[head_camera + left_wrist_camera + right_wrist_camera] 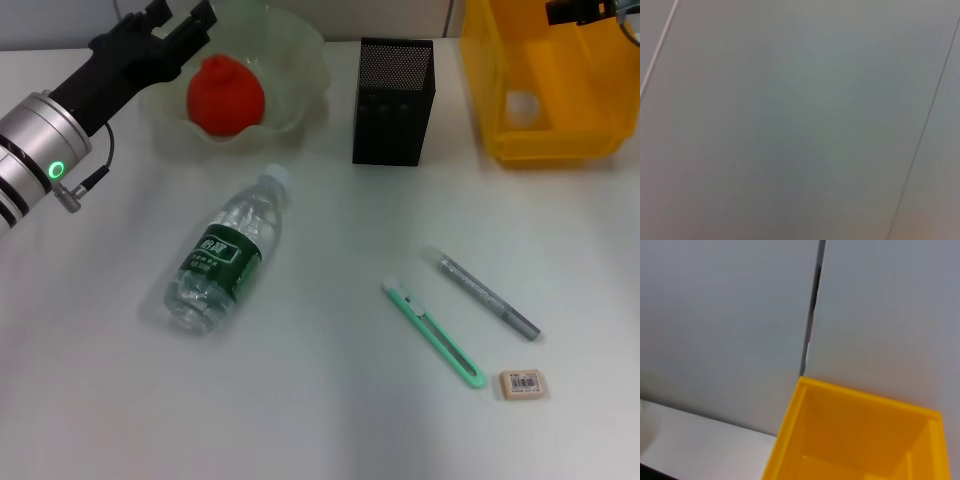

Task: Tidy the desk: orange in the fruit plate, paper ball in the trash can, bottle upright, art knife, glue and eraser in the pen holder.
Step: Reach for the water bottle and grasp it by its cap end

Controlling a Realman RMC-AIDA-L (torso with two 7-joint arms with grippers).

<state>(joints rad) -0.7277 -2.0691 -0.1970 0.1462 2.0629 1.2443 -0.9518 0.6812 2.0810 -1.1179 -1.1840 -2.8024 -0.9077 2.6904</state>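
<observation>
Head view, left gripper (180, 22): raised over the far left part of the plate (300, 60); jaws appear slightly spread, pinching nothing.
Head view, right gripper (580, 10): only a dark part shows at the top edge above the bin (545, 145); cannot tell how its jaws stand.
Head view, orange (226, 95): lies inside the plate.
Head view, paper ball (520, 105): a pale lump shows in the bin, likely the ball.
Head view, bottle (225, 252): on its side, cap pointing toward the plate, near the middle of the surface.
Head view, holder (393, 100): upright between plate and bin; nothing seen standing in it.
Head view, knife (433, 331): flat on the surface, just beside the glue (488, 296); the eraser (522, 384) sits near the knife's end.
Head view, surface (320, 430): plain white.
Left wrist view: only blurred grey panels with thin seams; no task thing seen.
Right wrist view: the bin's inside wall (860, 440) below grey wall panels, a strip of white surface (700, 440) beside it.
Step in hand: orange and ball look done; the bottle seems next.
Next move: the left arm would need to descend to the bottle, grip its body and tip it onto its base.
</observation>
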